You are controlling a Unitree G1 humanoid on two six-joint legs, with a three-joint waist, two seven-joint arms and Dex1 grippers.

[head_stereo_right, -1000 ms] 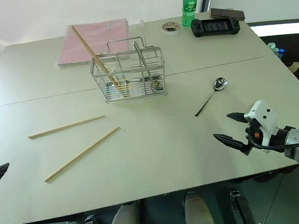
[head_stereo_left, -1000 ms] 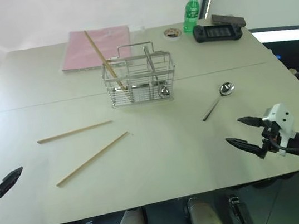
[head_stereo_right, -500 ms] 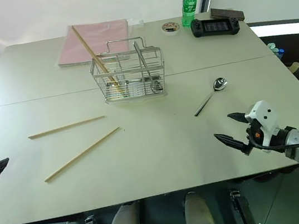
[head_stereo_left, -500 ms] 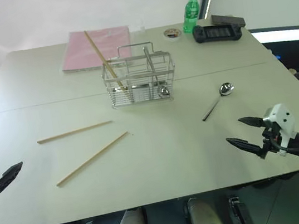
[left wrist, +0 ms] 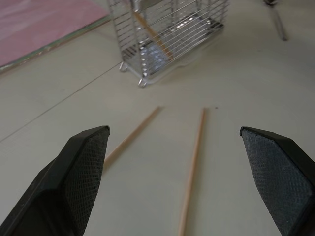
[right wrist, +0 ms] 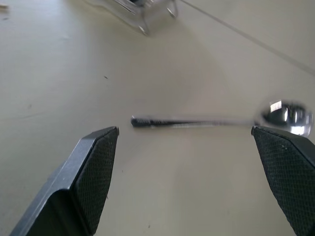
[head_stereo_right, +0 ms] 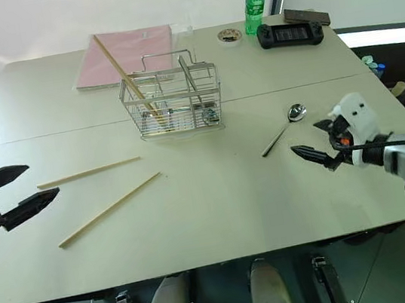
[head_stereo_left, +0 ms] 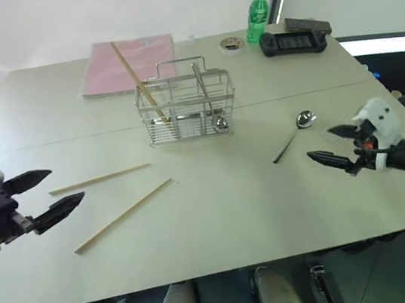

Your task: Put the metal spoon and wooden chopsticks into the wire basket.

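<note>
The wire basket [head_stereo_left: 187, 109] sat mid-table, and that's the landmark here. One wooden chopstick [head_stereo_left: 140, 84] was already standing in its left compartment, leaning back and to the left so its top end hung over the pink folder [head_stereo_left: 127, 64] behind the basket. Two more chopsticks lay flat on the table in front of the basket and off to its left: the farther one [head_stereo_left: 101, 179] ran almost side to side, the nearer one [head_stereo_left: 123, 215] lay on a diagonal, its right end pointing up toward the basket. The metal spoon [head_stereo_left: 294, 133] lay flat to the basket's right, bowl away from the robot, handle angled back toward the table's front edge.

Left gripper [head_stereo_left: 47, 196] hovered spread wide, empty, left of those two loose sticks. Right gripper [head_stereo_right: 315, 142] was also spread wide and empty, just right of the spoon's handle.
</note>
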